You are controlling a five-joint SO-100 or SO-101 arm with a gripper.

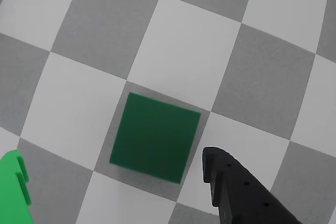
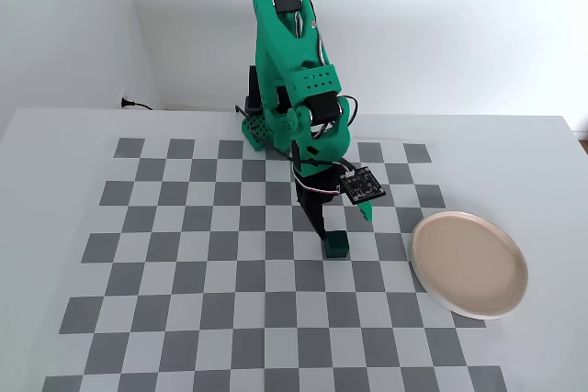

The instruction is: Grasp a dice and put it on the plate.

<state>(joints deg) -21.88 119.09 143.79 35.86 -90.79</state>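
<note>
The dice (image 1: 155, 137) is a plain dark green cube resting on a grey checker square; it also shows in the fixed view (image 2: 336, 243). My gripper (image 1: 113, 156) is open and hangs just above it. In the wrist view the bright green finger (image 1: 13, 190) is at the lower left and the black finger (image 1: 231, 187) at the lower right, with the dice between and slightly ahead of them, nearer the black one. In the fixed view the gripper (image 2: 342, 222) points down over the dice. The pinkish-beige plate (image 2: 469, 263) lies empty to the right, out of the wrist view.
The grey-and-white checkered mat (image 2: 184, 263) covers the white table. The green arm's base (image 2: 262, 130) stands at the mat's far edge. A white wall rises behind the table.
</note>
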